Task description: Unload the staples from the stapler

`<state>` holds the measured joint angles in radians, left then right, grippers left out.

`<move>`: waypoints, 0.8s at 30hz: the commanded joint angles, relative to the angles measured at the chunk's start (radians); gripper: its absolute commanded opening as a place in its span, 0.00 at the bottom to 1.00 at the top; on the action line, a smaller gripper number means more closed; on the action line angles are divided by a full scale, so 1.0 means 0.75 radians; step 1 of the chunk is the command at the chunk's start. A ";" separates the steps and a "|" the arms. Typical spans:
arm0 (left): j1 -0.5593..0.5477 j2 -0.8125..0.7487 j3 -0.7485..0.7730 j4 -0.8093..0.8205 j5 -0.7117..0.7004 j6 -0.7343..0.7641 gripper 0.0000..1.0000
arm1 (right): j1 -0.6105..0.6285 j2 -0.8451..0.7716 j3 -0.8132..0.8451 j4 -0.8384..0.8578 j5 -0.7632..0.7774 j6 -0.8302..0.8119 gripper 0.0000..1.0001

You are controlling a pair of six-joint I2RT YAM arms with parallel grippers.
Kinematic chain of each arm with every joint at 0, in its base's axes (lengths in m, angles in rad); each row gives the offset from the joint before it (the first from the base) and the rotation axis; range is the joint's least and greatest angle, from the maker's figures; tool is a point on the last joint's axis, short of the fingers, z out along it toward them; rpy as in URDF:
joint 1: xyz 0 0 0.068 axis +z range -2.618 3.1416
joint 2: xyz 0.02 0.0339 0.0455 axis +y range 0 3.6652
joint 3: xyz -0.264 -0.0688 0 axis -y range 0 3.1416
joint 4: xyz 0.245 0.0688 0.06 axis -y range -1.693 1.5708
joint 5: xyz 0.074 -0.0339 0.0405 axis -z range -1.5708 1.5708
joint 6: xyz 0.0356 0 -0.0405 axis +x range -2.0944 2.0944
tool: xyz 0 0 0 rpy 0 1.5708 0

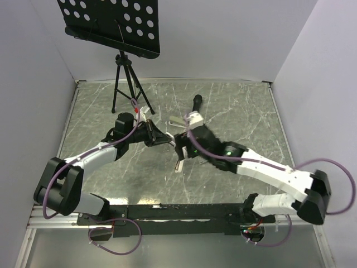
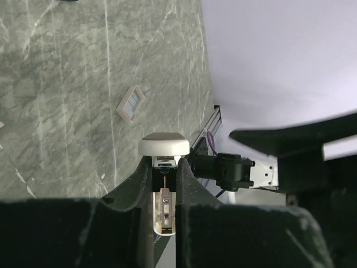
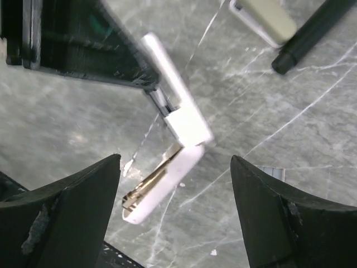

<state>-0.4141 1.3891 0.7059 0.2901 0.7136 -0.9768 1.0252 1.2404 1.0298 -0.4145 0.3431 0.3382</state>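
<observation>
A black perforated board (image 1: pixel 109 22) on a tripod (image 1: pixel 125 78) stands at the far left of the marbled table (image 1: pixel 245 111). A black pen (image 3: pixel 312 36) lies just beside a beige item (image 3: pixel 268 19), perhaps an eraser.

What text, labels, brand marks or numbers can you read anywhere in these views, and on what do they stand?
No text can be read in any of the three views.
stapler: plain white, no brand or marking shows.
black pen: no print shows.
perforated stand: only a pattern of holes, no lettering.
small pale piece on the table: faint panels, too small to read.
</observation>
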 commanded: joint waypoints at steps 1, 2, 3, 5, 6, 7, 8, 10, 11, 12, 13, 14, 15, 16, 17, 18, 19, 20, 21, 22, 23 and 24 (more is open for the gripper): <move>-0.010 -0.071 -0.013 0.161 0.077 0.026 0.01 | -0.152 -0.154 -0.109 0.139 -0.369 0.020 0.87; -0.010 -0.077 -0.013 0.165 0.090 0.028 0.01 | -0.197 -0.169 -0.129 0.156 -0.424 -0.003 0.87; -0.012 -0.081 -0.013 0.167 0.096 0.034 0.01 | -0.278 -0.183 -0.166 0.172 -0.471 -0.013 0.87; -0.019 -0.095 -0.015 0.169 0.108 0.046 0.01 | -0.372 -0.206 -0.199 0.221 -0.710 -0.054 0.87; -0.023 -0.101 -0.015 0.172 0.110 0.049 0.01 | -0.438 -0.210 -0.215 0.231 -0.774 -0.062 0.87; -0.027 -0.112 -0.019 0.176 0.116 0.049 0.01 | -0.463 -0.212 -0.221 0.240 -0.886 -0.072 0.87; -0.027 -0.114 -0.023 0.200 0.124 0.047 0.01 | -0.483 -0.210 -0.226 0.266 -0.936 -0.091 0.87; -0.033 -0.130 -0.031 0.225 0.145 0.038 0.01 | -0.526 -0.202 -0.250 0.307 -1.070 -0.103 0.88; -0.033 -0.134 -0.037 0.245 0.147 0.034 0.01 | -0.541 -0.192 -0.256 0.329 -1.120 -0.109 0.88; -0.035 -0.138 -0.039 0.253 0.157 0.030 0.01 | -0.553 -0.177 -0.260 0.360 -1.169 -0.115 0.88; -0.037 -0.144 -0.041 0.263 0.163 0.030 0.01 | -0.575 -0.139 -0.256 0.366 -1.224 -0.117 0.89; -0.039 -0.146 -0.043 0.274 0.171 0.026 0.01 | -0.579 -0.116 -0.248 0.371 -1.283 -0.130 0.91; -0.041 -0.148 -0.041 0.290 0.192 0.022 0.01 | -0.580 -0.096 -0.226 0.362 -1.312 -0.140 0.93; -0.043 -0.146 -0.039 0.298 0.204 0.020 0.01 | -0.580 -0.063 -0.216 0.368 -1.339 -0.148 0.94; -0.049 -0.144 -0.037 0.306 0.212 0.020 0.01 | -0.582 -0.050 -0.209 0.373 -1.398 -0.154 0.95; -0.051 -0.142 -0.035 0.313 0.218 0.020 0.01 | -0.580 -0.040 -0.201 0.393 -1.421 -0.156 0.95; -0.055 -0.138 -0.031 0.313 0.227 0.022 0.01 | -0.582 -0.028 -0.195 0.399 -1.435 -0.154 0.95; -0.057 -0.138 -0.029 0.317 0.231 0.020 0.01 | -0.582 -0.022 -0.189 0.403 -1.445 -0.152 0.95; -0.059 -0.138 -0.029 0.321 0.235 0.018 0.01 | -0.580 -0.014 -0.177 0.409 -1.458 -0.148 0.95; -0.059 -0.140 -0.027 0.325 0.239 0.016 0.01 | -0.582 0.001 -0.170 0.411 -1.462 -0.148 0.94; -0.061 -0.142 -0.023 0.321 0.241 0.022 0.01 | -0.580 0.011 -0.154 0.409 -1.470 -0.148 0.93; -0.059 -0.144 -0.021 0.315 0.241 0.026 0.01 | -0.580 0.023 -0.148 0.409 -1.480 -0.148 0.92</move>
<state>-0.4534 1.3098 0.6743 0.4530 0.8494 -0.9600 0.5964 1.2476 0.8482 -0.1791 -0.6720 0.2485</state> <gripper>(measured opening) 0.140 0.932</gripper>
